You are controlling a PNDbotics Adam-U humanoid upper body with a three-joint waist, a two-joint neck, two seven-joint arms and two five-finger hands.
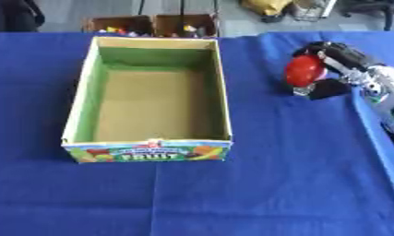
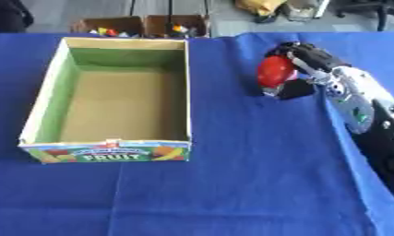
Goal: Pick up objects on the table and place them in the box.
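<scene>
Right robot hand [image 2: 301, 69]: fingers curled around a red round object, likely an apple; it comes in from the right side.
Red object [image 1: 304, 70]: held in that robot hand, low over the blue-covered bench [image 1: 272, 184], near its far right part.
Box [image 1: 79, 115]: open cardboard fruit box, nothing visible inside, labelled side facing the robot.
Key relation: the box lies to the left of the held object, apart from it, with its right wall between them.
Coming move, as I judge it: carry leftward over that wall, then release.
Left robot hand: not seen.
</scene>
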